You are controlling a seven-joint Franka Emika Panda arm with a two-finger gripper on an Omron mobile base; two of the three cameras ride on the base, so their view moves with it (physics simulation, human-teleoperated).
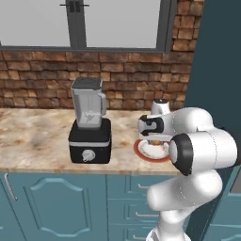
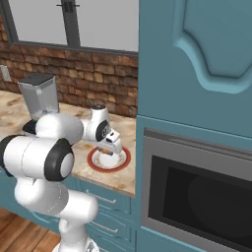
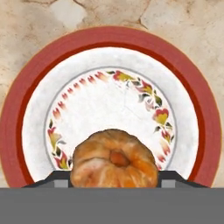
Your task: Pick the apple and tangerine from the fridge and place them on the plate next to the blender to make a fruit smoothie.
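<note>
The tangerine (image 3: 114,159), orange and mottled, sits between my gripper's (image 3: 114,180) two dark finger tips, which hug its sides just above the near inner part of the plate (image 3: 109,37). That plate is white with a red rim and a flower ring. From the left base camera, the gripper (image 1: 154,139) points down over the plate (image 1: 137,149), right of the blender (image 1: 89,122). A bit of orange tangerine (image 1: 154,142) shows under the hand. The apple and the fridge are out of view.
The black-based blender (image 2: 39,98) stands left of the plate (image 2: 125,160) on the marble counter (image 1: 33,136). A tall teal cabinet (image 2: 197,64) with a microwave (image 2: 197,197) rises right beside the plate. A brick wall (image 1: 47,75) and window lie behind.
</note>
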